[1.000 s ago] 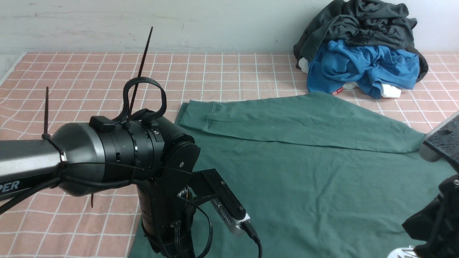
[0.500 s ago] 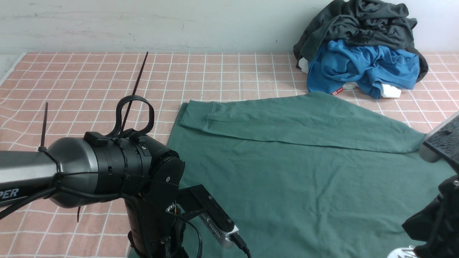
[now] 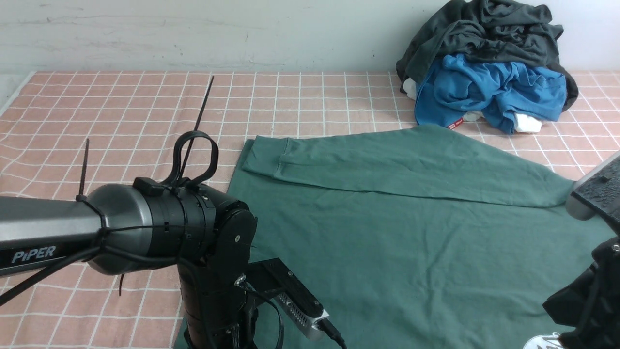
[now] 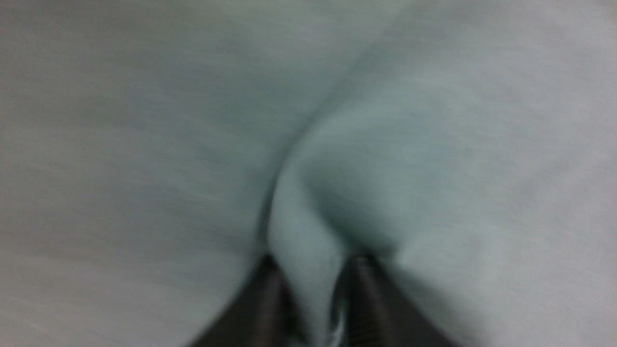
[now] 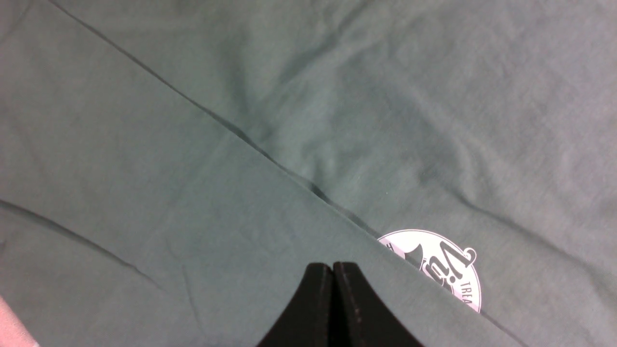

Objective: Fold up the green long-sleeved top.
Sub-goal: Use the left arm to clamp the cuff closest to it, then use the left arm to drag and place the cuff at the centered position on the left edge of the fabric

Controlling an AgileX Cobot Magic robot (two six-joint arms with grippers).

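my left pincer [image 4: 313,264] grips a raised fold of the green long-sleeved top [image 3: 411,242]. my right pincer [image 5: 332,265] is fully closed, empty, near the white logo [image 5: 441,270].

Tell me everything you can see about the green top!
The green top is soft, dark green jersey, lying flat with light wrinkles on the pink checked cloth. One long sleeve is folded across its far part, with the cuff pointing toward the robot's left. A round white logo is partly tucked under a fold. The left gripper pinches up a ridge of fabric near its left edge.
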